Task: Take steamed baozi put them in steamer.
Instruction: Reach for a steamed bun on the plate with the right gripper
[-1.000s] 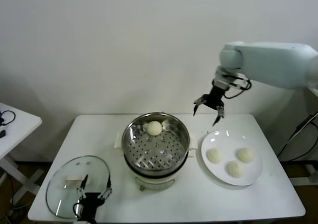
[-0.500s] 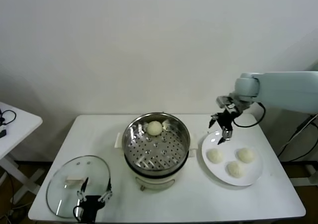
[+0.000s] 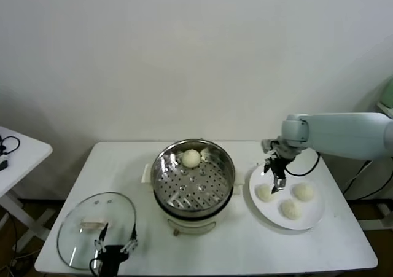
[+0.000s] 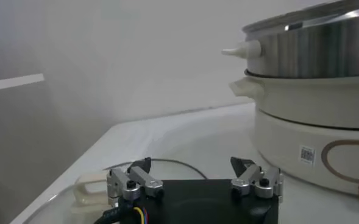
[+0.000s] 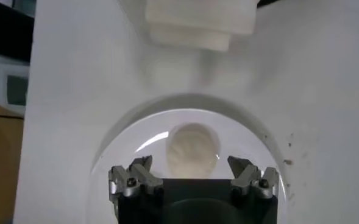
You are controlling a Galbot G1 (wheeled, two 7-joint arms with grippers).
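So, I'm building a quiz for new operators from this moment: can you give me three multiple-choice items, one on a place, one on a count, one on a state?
1. Where is the round glass lid?
A. on the pot
B. flat on the white table, on the robot's left
C. on the plate

2. How many cream-white dough buns lie on the flat white plate?
A. one
B. three
C. four

3. How is the right gripper?
A. open above a bun
B. shut on a bun
C. inside the pot

Key: 1 B, the lid lies beside the shiny steel steamer pot, by the left gripper. 2 B, three sit on the plate; a fourth is in the pot. 3 A, its fingers are spread over the nearest bun.
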